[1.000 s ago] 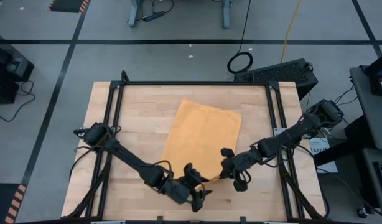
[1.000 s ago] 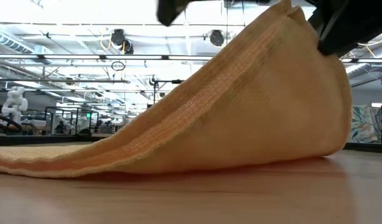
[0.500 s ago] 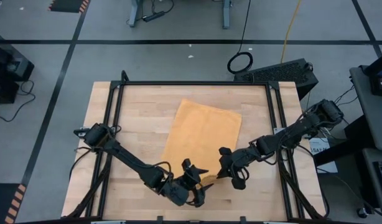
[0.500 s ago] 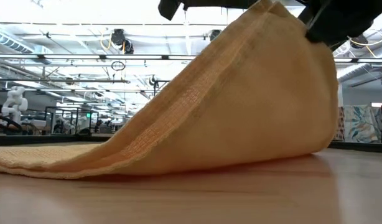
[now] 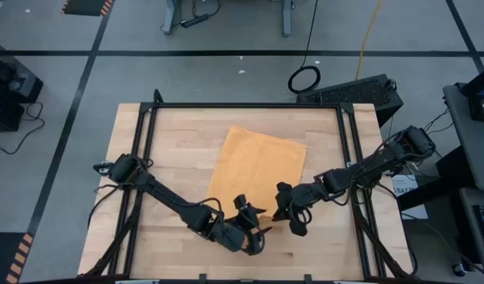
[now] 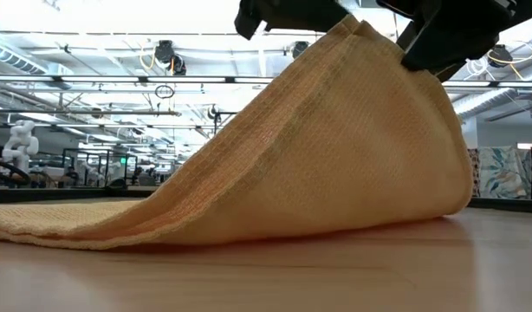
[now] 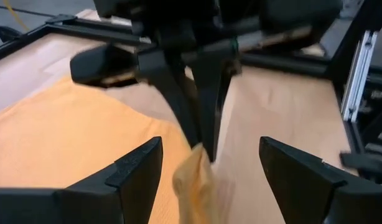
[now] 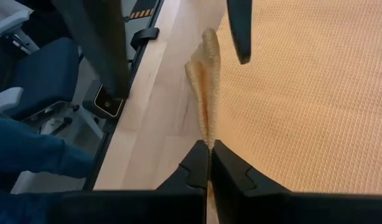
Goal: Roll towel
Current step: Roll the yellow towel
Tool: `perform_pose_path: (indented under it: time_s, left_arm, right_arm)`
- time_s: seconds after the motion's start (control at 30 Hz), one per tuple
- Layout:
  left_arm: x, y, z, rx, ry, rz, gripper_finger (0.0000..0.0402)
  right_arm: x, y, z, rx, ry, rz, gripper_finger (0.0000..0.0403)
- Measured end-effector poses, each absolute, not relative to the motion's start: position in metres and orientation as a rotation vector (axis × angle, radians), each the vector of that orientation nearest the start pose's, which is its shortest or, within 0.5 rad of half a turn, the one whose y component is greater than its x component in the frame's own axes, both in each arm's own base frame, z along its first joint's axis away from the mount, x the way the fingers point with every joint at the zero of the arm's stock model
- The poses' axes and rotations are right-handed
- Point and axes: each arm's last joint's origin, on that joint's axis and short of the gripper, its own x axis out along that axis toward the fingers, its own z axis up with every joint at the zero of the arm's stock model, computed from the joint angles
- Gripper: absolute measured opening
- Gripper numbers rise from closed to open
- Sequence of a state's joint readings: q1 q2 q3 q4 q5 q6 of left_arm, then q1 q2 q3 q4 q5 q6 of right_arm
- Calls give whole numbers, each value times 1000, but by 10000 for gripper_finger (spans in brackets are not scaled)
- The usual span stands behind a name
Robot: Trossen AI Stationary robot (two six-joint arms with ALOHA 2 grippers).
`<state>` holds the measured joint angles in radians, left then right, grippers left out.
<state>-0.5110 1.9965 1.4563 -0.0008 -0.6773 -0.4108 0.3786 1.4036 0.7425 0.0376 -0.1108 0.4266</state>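
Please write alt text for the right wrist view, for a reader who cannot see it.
The right pincer is shut on a raised, pinched edge of the mustard-yellow towel, which otherwise lies flat on the wooden table. A dark finger of the left pincer hangs just beyond the fold, open and not gripping it.

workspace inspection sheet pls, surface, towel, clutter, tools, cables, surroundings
surface: wooden tabletop in a black frame, bare around the cloth
job's things: mustard towel, far part flat, near edge lifted into a fold
clutter: nothing seen
grippers: right tool shut on the towel's raised edge; left tool open, its fingers either side of that edge
cables: yellow cable and a black coil on the floor
surroundings: grey floor with black tape lines, equipment beside the table
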Motion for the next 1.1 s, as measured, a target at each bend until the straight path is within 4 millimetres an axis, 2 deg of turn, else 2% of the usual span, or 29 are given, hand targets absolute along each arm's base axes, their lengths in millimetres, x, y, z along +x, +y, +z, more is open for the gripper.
perform_pose_path:
  time_s: [0.13, 0.3, 0.5, 0.73, 0.8, 0.93, 1.1]
  left_arm:
    - [397, -202, 219, -74, 447, 249, 261]
    - [397, -203, 218, -80, 462, 219, 217]
    - [399, -203, 209, -75, 496, 199, 146]
    - [399, -201, 210, -111, 488, 219, 21]
    - [399, -201, 210, -147, 492, 223, 12]
    - [397, -204, 209, -171, 504, 215, 18]
    - [393, -213, 209, -234, 519, 172, 12]
  right_arm:
    - [263, 108, 204, 328, 715, 330, 0]
    - [263, 108, 204, 327, 714, 330, 0]
    - [263, 108, 205, 333, 712, 328, 0]
    - [264, 108, 205, 352, 713, 317, 0]
    - [263, 108, 205, 353, 715, 316, 5]
    - [261, 108, 205, 355, 734, 323, 41]
    - [253, 108, 211, 342, 761, 398, 120]
